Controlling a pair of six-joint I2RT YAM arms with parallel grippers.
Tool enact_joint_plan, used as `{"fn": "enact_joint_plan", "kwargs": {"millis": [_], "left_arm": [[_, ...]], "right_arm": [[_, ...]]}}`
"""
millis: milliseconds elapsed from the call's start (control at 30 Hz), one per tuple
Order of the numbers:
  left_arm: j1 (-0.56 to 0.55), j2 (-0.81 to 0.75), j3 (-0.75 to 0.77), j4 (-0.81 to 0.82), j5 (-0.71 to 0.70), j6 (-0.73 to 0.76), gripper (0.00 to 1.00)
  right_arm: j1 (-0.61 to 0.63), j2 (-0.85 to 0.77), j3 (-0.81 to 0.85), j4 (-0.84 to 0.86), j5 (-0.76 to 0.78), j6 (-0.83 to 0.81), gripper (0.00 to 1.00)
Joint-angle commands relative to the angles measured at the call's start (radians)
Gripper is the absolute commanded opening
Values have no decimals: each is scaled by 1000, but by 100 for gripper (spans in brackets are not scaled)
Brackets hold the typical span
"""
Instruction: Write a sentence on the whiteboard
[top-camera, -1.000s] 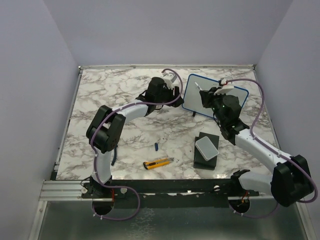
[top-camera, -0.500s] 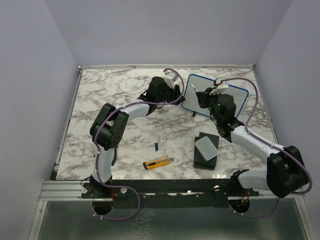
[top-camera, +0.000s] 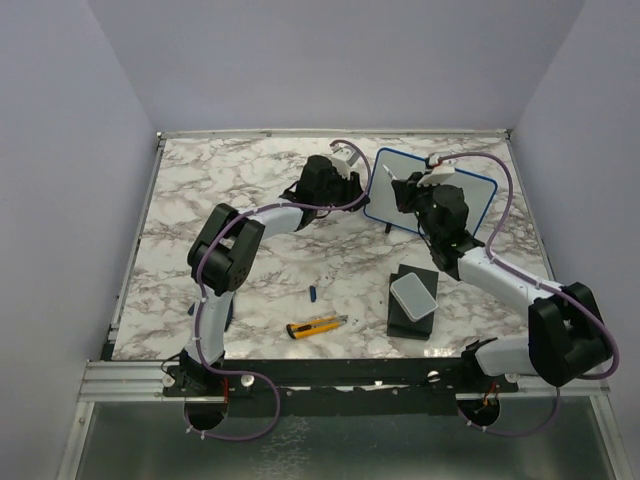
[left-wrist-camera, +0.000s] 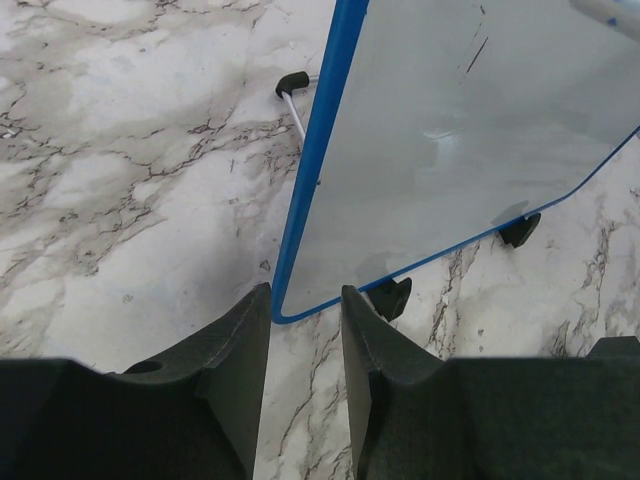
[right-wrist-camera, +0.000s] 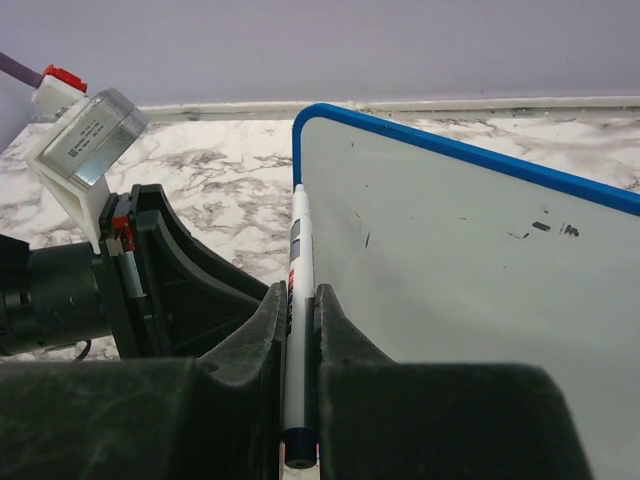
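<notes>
- Marble-patterned table (top-camera: 230, 190) fills the top view, with pale lilac walls on three sides
- Nearest the arm bases, at about 6 o'clock, lies a yellow utility knife (top-camera: 318, 325); a small blue piece (top-camera: 312, 293) lies just beyond it
- At 5 o'clock a pale grey box (top-camera: 413, 296) rests on a black slab (top-camera: 408, 324)
- Further out, at 1 o'clock, the whiteboard (top-camera: 385, 195) stands tilted on small black feet, with a thin blue frame
- The left gripper (left-wrist-camera: 305, 292) sits at the board's 9 o'clock side; its jaws stand a little apart with the board's lower corner right at the gap, and I cannot tell whether either finger touches the frame
- The right gripper (right-wrist-camera: 298, 295) faces the board's front, jaws pressed onto a white marker (right-wrist-camera: 302, 240) that points toward the board's upper corner at 12 o'clock in the wrist view
- On the board's face only a few small dark marks (right-wrist-camera: 545, 228) show; no words can be read
</notes>
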Motion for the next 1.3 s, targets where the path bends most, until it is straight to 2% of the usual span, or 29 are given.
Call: {"fn": "enact_joint_plan", "kwargs": {"millis": [0, 567, 1267], "left_arm": [[4, 27, 46, -1, 10, 25, 35], [-6, 15, 30, -22, -13, 61, 32], [-7, -2, 25, -28, -24, 75, 32]], "right_arm": [[-6, 24, 35, 36, 39, -25, 1], [-6, 65, 26, 54, 75, -39, 0], [-6, 70, -30, 47, 49, -22, 0]]}}
